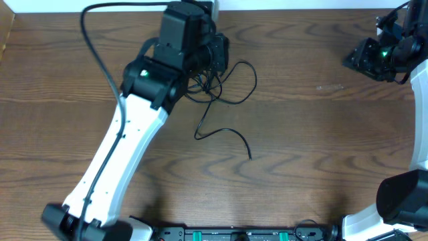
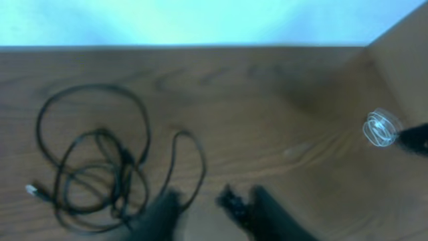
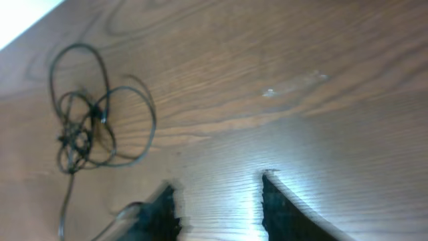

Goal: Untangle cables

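The cables (image 1: 224,86) lie as a loose black tangle on the wooden table (image 1: 301,134), with one tail curving out to an end at the middle. My left gripper (image 1: 219,57) hovers at the tangle's far edge. In the left wrist view its blurred fingers (image 2: 164,214) stand apart and open, with the cables (image 2: 93,167) to the left, one loop running by the left finger and a small dark bit beside the right one. My right gripper (image 1: 358,59) is far off at the back right. In its own view the right gripper (image 3: 221,207) is open over bare wood, the cables (image 3: 87,120) at upper left.
The left arm's thick black wire (image 1: 100,60) arcs over the back left of the table. The table's far edge (image 2: 200,45) runs just beyond the tangle. Arm bases and a black rail (image 1: 234,234) line the front edge.
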